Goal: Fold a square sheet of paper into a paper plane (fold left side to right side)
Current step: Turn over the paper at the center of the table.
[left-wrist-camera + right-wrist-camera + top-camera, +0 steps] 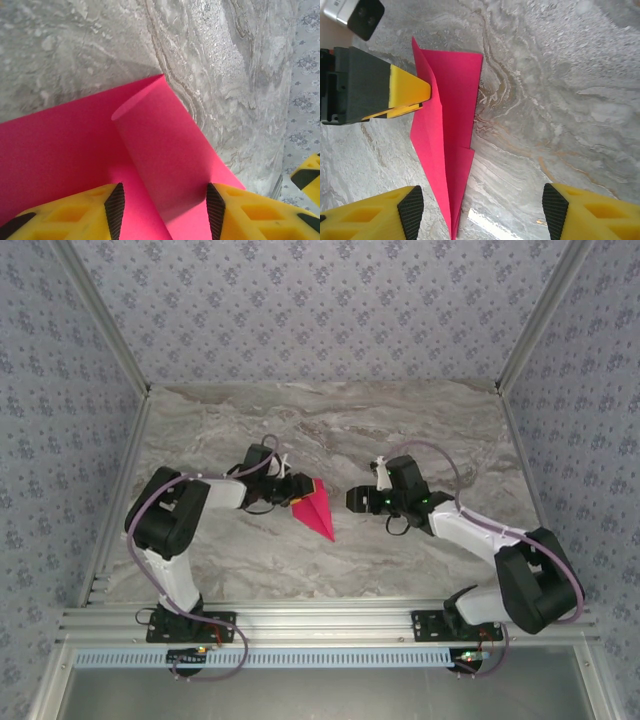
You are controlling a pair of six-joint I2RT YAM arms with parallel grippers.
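Note:
The square sheet of paper lies folded into a narrow magenta-pink dart, the paper plane (318, 510), on the marble table, its point toward the near edge. My left gripper (298, 490) is at the plane's wide end. In the left wrist view a raised pink flap (160, 140) stands between the left gripper's (165, 210) open jaws, with a gap at the left pad. My right gripper (352, 500) hovers just right of the plane, open. In the right wrist view the paper plane (447, 125) reaches toward the left finger of the right gripper (480, 210), and a left fingertip (410, 90) rests against its far wing.
The grey marble table (330, 430) is walled by patterned panels at the back and both sides. An aluminium rail (330, 620) runs along the near edge, where both arm bases are bolted.

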